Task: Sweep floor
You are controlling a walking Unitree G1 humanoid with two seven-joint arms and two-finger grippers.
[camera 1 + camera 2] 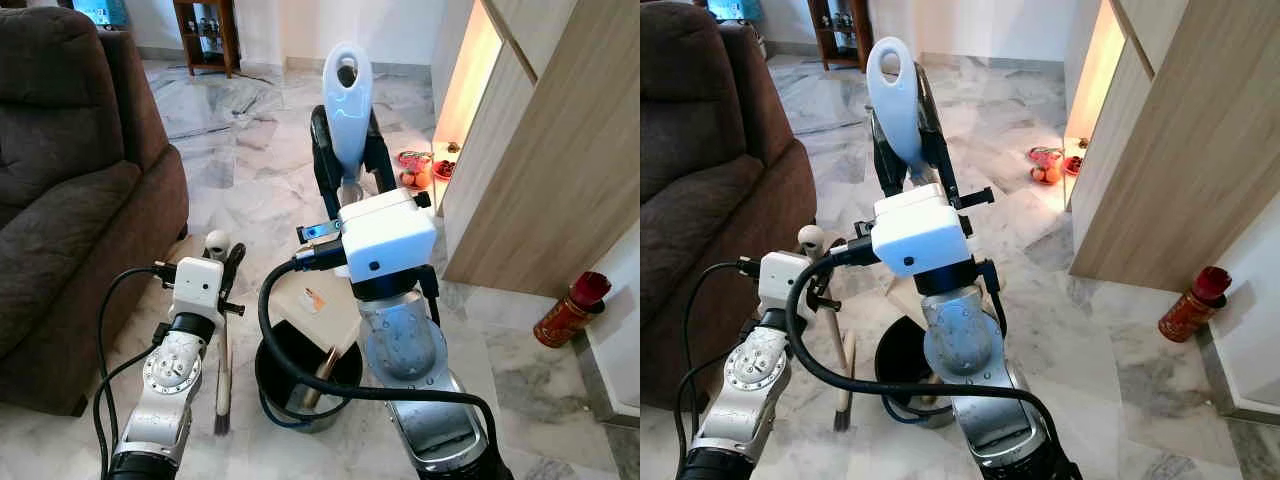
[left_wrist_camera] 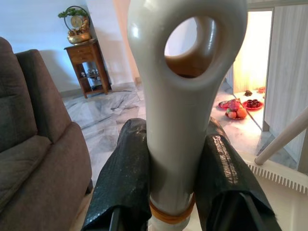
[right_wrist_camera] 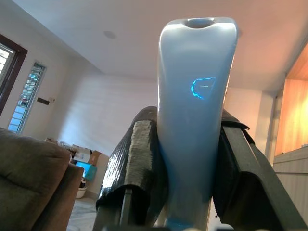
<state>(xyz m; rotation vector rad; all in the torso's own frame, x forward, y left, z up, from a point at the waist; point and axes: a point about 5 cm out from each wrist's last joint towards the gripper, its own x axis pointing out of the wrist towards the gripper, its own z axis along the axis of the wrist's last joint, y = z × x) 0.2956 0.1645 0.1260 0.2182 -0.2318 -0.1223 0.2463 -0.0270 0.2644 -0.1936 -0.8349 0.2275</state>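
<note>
The right gripper point(image 1: 347, 150) is raised in front of the robot, its two black fingers point(image 3: 137, 163) closed flat against both sides of a pale blue handle point(image 1: 347, 85) with a hanging hole at its top; in the right wrist view the handle point(image 3: 195, 120) is seen clamped between the pads with no gap. The left gripper point(image 1: 226, 265) is held lower, beside the sofa, and its two fingers point(image 2: 126, 178) are pressed against a beige looped handle point(image 2: 185, 91), an orange band being visible just below the grip. From that handle a wooden shaft runs down to one dark brush head point(image 1: 221, 420) near the marble floor point(image 1: 250, 190). One black bucket point(image 1: 300, 375) is seen low between the two arms, with a pale stick leaning in it. Two handles are thus held, one by each gripper. One brown sofa point(image 1: 70, 180) stands at the robot's left, and one wooden cabinet point(image 1: 560, 170) at its right. One red cylindrical container point(image 1: 570, 308) stands on the floor by the cabinet's corner. Two red plates with fruit point(image 1: 415, 168) lie on the floor farther off, and one small wooden shelf unit point(image 1: 205, 35) stands against the far wall.
</note>
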